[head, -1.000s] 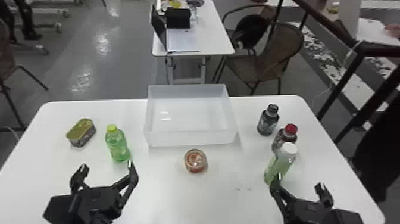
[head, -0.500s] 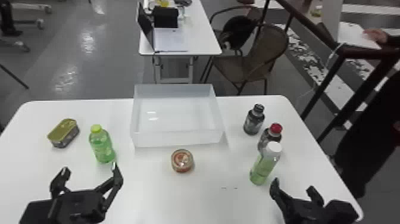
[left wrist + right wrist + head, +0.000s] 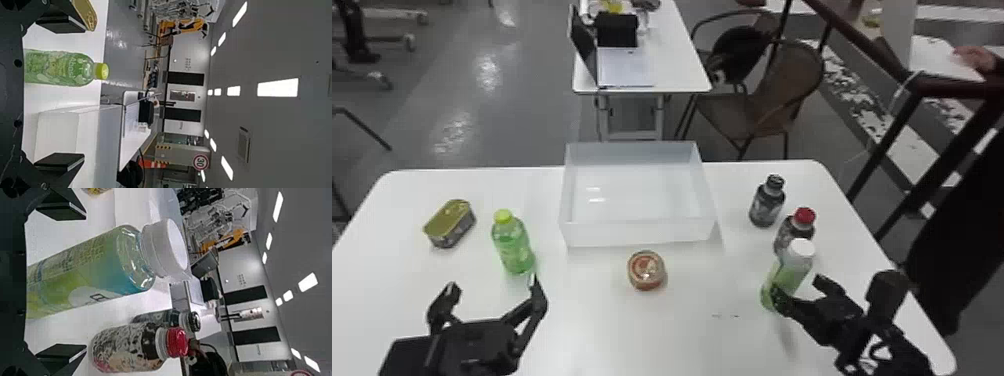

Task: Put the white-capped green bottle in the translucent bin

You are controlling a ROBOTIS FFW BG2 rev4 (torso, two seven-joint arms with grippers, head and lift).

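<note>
Right end effector, spread, at white-capped bottle

The left tool is black, its slim, jointed fingers glinting pale at the tips, with a boxy body. In the left wrist view it has wedge-shaped black pads, small round screws and a dark plate with round holes. The right tool is black as well, beside a blocky black piece.
</note>
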